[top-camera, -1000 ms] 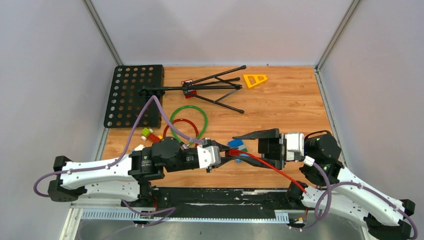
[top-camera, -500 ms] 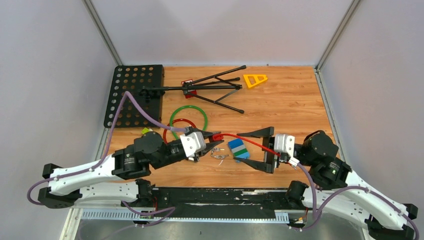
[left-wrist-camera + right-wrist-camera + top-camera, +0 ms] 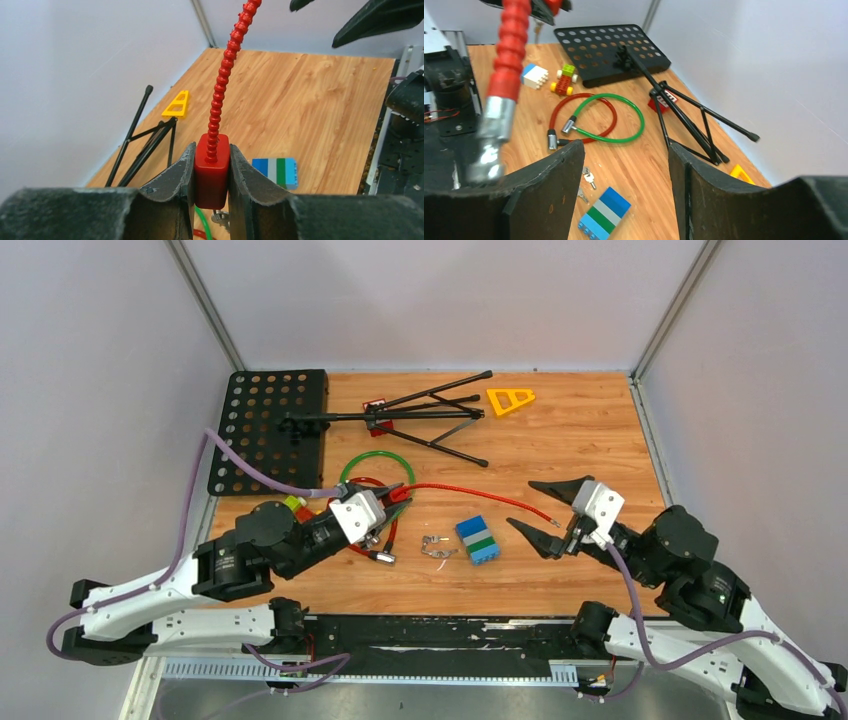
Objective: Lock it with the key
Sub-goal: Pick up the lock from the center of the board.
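- Clearly, your left gripper (image 3: 211, 152) was clamped on the red lock body (image 3: 211, 175), left of centre in the top view. Its red cable (image 3: 470, 493) ran rightward with nothing supporting it.
- Your right gripper (image 3: 522, 503) stood wide and empty, with the cable's metal tip (image 3: 491, 135) loose between its fingers, low left in the right wrist view. Risk: the tip was not seated in the body, so turning a key would likely lock nothing.
- The keys (image 3: 434, 547) lay flat on the table (image 3: 600, 440) at lower centre, just beside the striped block (image 3: 478, 538). Risk: a pinch could skid off them or nudge the block.
- Risk: the springy cable could swing and sweep the keys away.
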You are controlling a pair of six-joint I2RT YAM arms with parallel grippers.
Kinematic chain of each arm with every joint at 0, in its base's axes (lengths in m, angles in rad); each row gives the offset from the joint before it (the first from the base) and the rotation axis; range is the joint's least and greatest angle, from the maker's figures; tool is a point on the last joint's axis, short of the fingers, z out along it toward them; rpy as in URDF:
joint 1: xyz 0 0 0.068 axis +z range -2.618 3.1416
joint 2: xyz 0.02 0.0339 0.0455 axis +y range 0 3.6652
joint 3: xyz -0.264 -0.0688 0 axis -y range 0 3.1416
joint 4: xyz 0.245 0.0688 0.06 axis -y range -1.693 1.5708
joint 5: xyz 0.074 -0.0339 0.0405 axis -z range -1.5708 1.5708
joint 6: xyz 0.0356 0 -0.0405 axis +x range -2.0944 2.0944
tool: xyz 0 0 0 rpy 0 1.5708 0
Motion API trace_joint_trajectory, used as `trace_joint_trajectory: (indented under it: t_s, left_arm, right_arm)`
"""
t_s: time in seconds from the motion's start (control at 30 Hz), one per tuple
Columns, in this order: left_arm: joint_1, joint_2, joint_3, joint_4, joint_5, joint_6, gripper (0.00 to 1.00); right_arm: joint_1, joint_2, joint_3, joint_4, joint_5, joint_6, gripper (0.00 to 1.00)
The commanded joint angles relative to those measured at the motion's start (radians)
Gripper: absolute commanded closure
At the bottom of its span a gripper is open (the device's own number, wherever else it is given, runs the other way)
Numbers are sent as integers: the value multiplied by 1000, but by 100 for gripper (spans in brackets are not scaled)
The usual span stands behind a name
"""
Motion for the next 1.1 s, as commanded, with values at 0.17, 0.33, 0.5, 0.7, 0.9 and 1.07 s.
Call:
trace_joint_trajectory:
  t_s: [0.17, 0.33, 0.5, 0.7, 0.9, 1.07]
  left_arm:
    - [5, -47, 50, -15, -69, 36, 100]
    - [5, -38, 47, -36, -76, 46, 100]
    - [5, -15, 53, -66, -81, 50, 100]
    - [5, -1, 59, -78, -76, 61, 100]
    - [5, 16, 61, -98, -57, 66, 100]
    - [5, 25, 64, -112, -45, 69, 100]
  right_arm:
    - [-1, -24, 131, -201, 199, 25, 38]
    - [0, 11, 236, -284, 64, 104, 43]
    - [0, 140, 393, -404, -94, 146, 40]
    - [0, 259, 522, -475, -178, 151, 34]
    - [0, 314, 537, -448, -212, 147, 40]
    - [0, 336, 534, -460, -164, 140, 49]
